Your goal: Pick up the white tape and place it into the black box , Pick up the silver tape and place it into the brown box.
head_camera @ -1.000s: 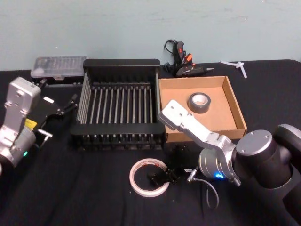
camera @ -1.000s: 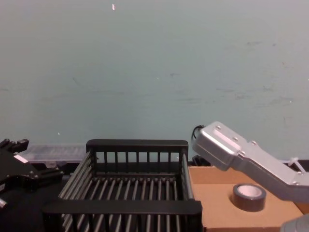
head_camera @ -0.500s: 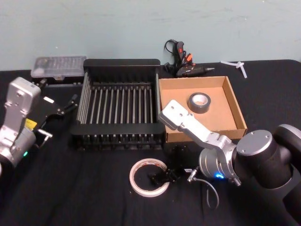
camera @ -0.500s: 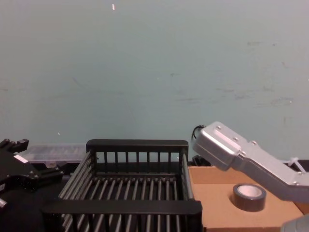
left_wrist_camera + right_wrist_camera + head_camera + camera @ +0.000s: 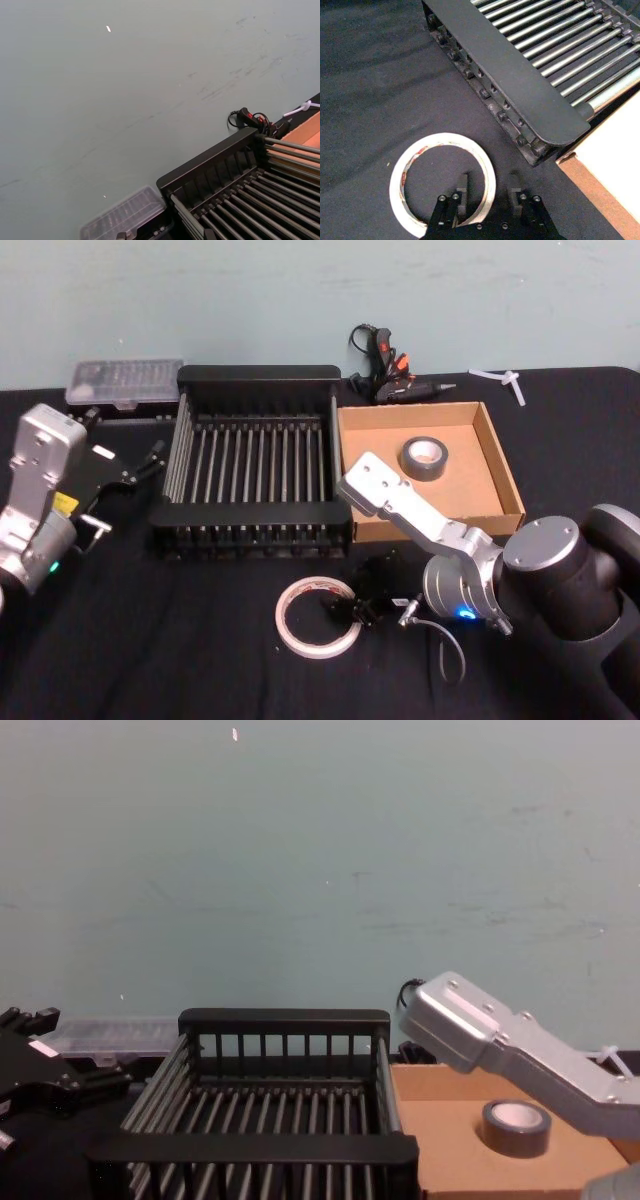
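The white tape (image 5: 318,617) lies flat on the black cloth in front of the black box (image 5: 250,512). My right gripper (image 5: 347,608) is down at the ring's right side, half open and closing. In the right wrist view one finger (image 5: 462,192) stands inside the white tape (image 5: 442,182) and the other finger (image 5: 515,187) outside it, with the rim between them. The silver tape (image 5: 424,457) lies inside the brown box (image 5: 470,490), also in the chest view (image 5: 516,1125). My left gripper (image 5: 130,472) is parked left of the black box.
A clear plastic case (image 5: 124,382) sits behind the black box at the left. A glue gun with cables (image 5: 390,375) and a white plastic piece (image 5: 505,380) lie behind the brown box. The black box's front rim (image 5: 510,85) is close beyond the right gripper.
My right gripper has partly closed at the white tape's right rim. The tape, the boxes and the left arm have stayed where they were.
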